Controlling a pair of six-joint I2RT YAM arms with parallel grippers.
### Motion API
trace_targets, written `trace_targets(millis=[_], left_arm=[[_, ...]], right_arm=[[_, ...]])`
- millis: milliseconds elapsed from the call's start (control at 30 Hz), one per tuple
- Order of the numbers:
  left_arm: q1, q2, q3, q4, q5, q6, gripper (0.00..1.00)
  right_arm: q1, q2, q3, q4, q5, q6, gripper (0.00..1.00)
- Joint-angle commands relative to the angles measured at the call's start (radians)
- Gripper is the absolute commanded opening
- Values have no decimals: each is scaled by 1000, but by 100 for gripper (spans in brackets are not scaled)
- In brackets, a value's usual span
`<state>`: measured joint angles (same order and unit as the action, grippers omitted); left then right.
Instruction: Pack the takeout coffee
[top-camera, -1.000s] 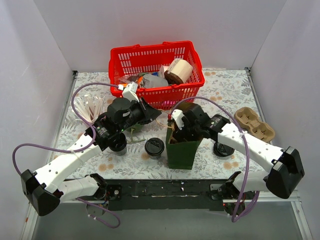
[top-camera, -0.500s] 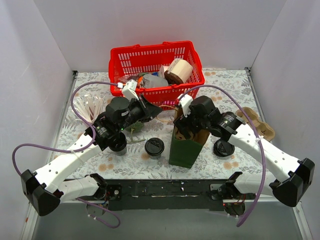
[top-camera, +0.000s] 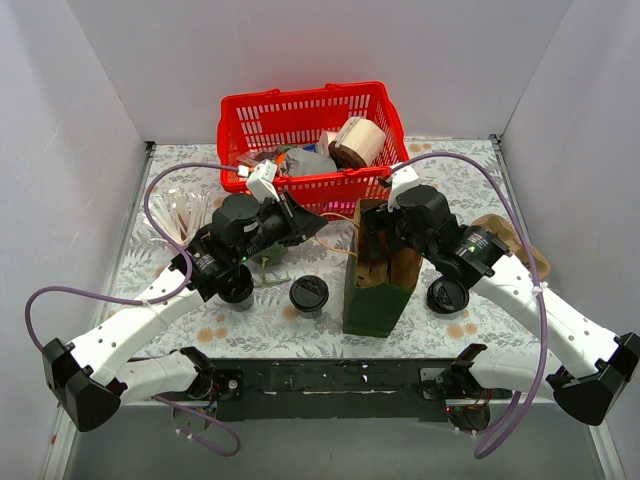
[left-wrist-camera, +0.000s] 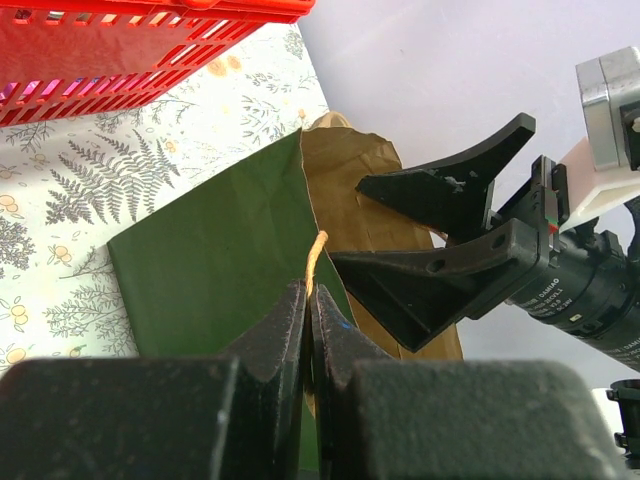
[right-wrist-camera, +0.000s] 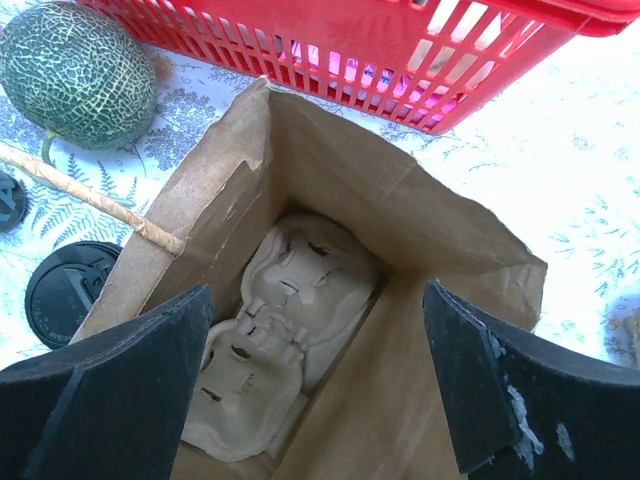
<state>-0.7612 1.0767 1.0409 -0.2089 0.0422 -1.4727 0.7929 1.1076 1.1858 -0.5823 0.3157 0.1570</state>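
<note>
The takeout coffee (top-camera: 309, 295), a small black cup with a black sip lid, stands on the table just left of a green paper bag (top-camera: 372, 300). The cup's lid also shows in the right wrist view (right-wrist-camera: 70, 290). My left gripper (top-camera: 318, 224) is shut on the bag's tan twine handle (left-wrist-camera: 315, 255) and holds the bag's mouth open. My right gripper (top-camera: 380, 240) is open and empty, hovering over the mouth; it also shows in the left wrist view (left-wrist-camera: 350, 222). A tan cardboard cup tray (right-wrist-camera: 280, 340) lies at the bottom of the bag (right-wrist-camera: 440, 380).
A red basket (top-camera: 300, 105) of items stands at the back. A second black cup (top-camera: 238, 292) sits under my left arm, beside a netted melon (right-wrist-camera: 75, 70). A loose black lid (top-camera: 447, 296) and another cardboard tray (top-camera: 515, 250) lie right of the bag.
My right gripper has lifted out of the bag and moved up and right, empty. The bag has shifted right and stands straighter. My left gripper keeps hold of the handle.
</note>
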Motion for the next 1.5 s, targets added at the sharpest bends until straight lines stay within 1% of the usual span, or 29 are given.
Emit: trace_targets(millis=[0,67,200,367,533,733,867,1000,1067,1233,1467], left_arm=[[-4,-8,13,9,12,8,0],[-6,-9,8,9,12,8,0],[-6,-15,5,9,8,9,0],[-6,-21,1,11,2,8,0],[-6,-23,-2,11,-8,8,0],[-6,-26,-5,17,-21,6,0],[-6,-27,-7,19,-25,5,0],[-6,-32,-7,19,-30,8,0],[-6,-34,-7,17,-62,8,0],[-6,-31,-7,20,-73,9,0],[-6,-23,-4,22,-70,12,0]], right_arm=[[-1,8,14,1,-15,69,91],[-1,12,2,-2,-26,70,90],[-3,29,-3,-30,-30,93,90],[-3,35,-18,-45,-79,104,90],[-4,34,-32,-79,-84,108,90],[-6,31,-72,-74,-130,118,89],[-6,35,-92,-83,-165,115,87],[-6,41,-100,-149,-201,110,86],[-6,37,-114,-168,-210,116,85],[-6,20,-160,-171,-250,115,84],[-6,12,-161,-189,-280,96,84]])
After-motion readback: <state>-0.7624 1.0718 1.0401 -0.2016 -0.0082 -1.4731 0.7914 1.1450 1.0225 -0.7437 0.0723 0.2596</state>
